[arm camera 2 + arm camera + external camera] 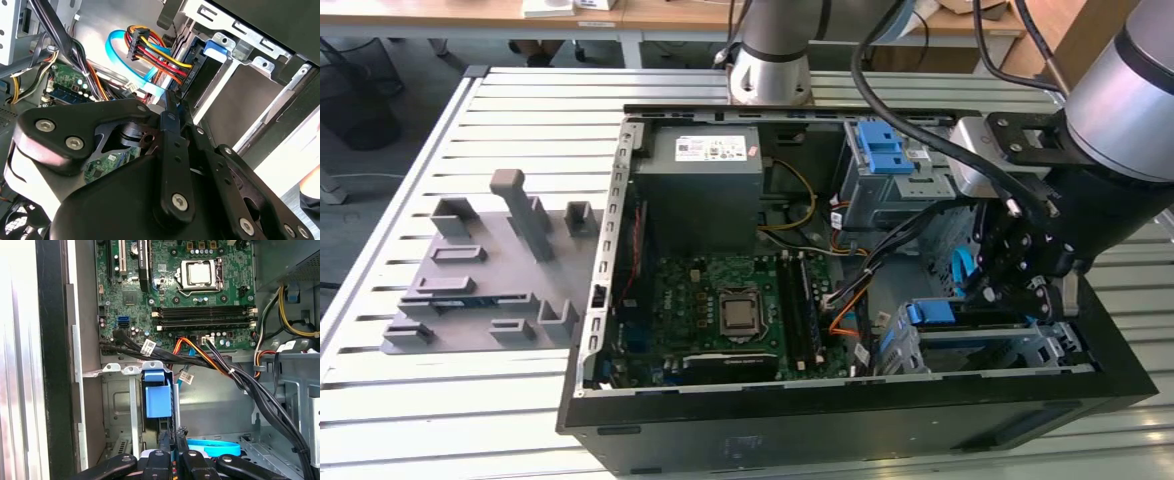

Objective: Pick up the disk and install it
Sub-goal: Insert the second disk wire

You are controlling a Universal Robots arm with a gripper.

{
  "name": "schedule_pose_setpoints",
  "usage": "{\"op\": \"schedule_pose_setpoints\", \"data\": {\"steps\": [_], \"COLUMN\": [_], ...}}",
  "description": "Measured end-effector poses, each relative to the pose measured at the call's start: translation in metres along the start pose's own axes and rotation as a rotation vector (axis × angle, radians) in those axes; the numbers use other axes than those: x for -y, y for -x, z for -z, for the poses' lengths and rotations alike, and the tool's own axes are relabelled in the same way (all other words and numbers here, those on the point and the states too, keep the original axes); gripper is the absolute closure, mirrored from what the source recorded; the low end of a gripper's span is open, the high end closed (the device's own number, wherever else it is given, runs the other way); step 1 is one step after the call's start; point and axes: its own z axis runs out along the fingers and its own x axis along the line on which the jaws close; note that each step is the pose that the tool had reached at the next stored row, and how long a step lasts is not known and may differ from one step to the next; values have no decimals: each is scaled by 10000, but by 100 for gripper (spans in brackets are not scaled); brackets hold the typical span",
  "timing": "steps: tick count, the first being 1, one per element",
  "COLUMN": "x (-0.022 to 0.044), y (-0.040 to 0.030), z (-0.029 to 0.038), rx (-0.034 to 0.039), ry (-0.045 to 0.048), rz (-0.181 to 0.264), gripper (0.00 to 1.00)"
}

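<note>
- Reaching into the open computer case (854, 425) at the exterior view's right, the gripper (1014, 300) hangs over the near drive cage (1047, 345).
- The disk (157, 400) stands on edge, its blue carrier partly in the cage slot.
- In the first wrist view the fingers (165, 442) look pinched on the disk's edge.
- Judging by this, pickup is done, while seating looks unfinished.

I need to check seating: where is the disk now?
The disk sits upright in the metal drive cage at the case's corner, exterior view's lower right, directly under the hand.
</note>
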Motion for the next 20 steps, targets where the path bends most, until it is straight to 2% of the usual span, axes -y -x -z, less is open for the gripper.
{"op": "schedule_pose_setpoints", "data": {"steps": [20], "x": [9], "y": [-12], "z": [-64], "rx": [1], "ry": [1], "rz": [-1], "gripper": [84]}}
